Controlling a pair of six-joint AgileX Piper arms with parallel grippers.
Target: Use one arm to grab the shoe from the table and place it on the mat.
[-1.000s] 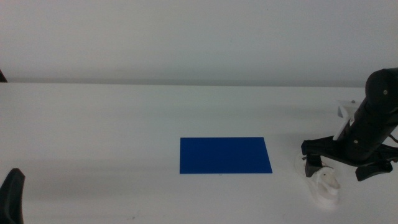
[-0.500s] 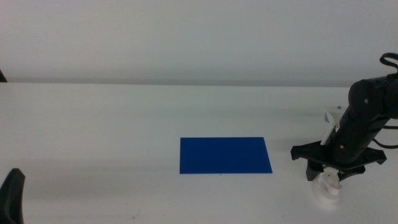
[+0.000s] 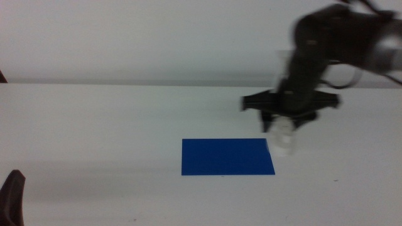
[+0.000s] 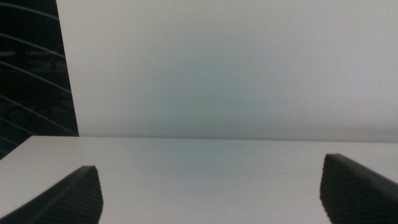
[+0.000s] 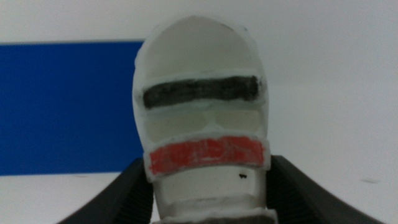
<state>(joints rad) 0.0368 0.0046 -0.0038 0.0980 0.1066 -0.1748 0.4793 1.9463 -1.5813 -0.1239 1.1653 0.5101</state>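
My right gripper [image 3: 284,125] is shut on the white shoe [image 3: 283,137] and holds it in the air, toe hanging down, just past the right edge of the dark-blue mat [image 3: 227,156]. In the right wrist view the shoe [image 5: 202,118] fills the middle between the jaws, showing a dark strap and a red strap, with the mat [image 5: 65,106] behind it to one side. The middle view is motion-blurred around the right arm. My left gripper [image 3: 12,199] waits at the bottom left corner, and its wrist view shows its jaws wide apart and empty.
The white table [image 3: 94,125] stretches around the mat, with a pale wall behind it. A dark panel [image 4: 31,68] shows at the side of the left wrist view.
The right gripper has lifted the shoe off the table at the right front and carried it left and up, to the mat's right edge. The left arm has not moved.
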